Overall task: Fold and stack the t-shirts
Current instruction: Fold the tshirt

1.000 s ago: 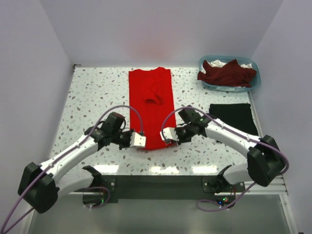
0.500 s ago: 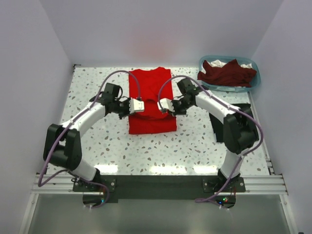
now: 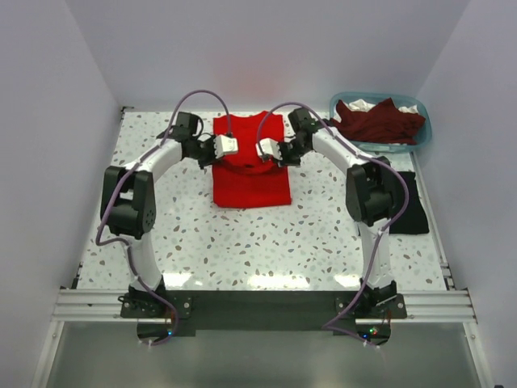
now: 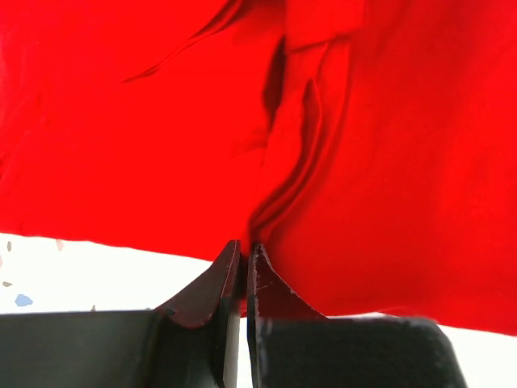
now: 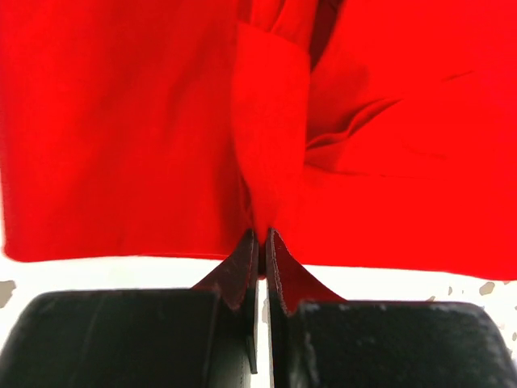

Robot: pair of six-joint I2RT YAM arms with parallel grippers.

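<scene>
The bright red t-shirt lies at the back middle of the table, its near part doubled over toward the far end. My left gripper is shut on a pinch of red cloth over the shirt's left side. My right gripper is shut on a pinch of red cloth over the shirt's right side. The two grippers are close together above the shirt. The black t-shirt lies folded at the right, partly behind my right arm. The dark maroon t-shirt is bunched in the basket.
The light blue plastic basket stands at the back right corner with a bit of white cloth in it. White walls close in the speckled table at the back and both sides.
Both grippers have carried the red shirt's near edge from the front toward the back, folding the shirt over itself. The arms now reach far across the table.
</scene>
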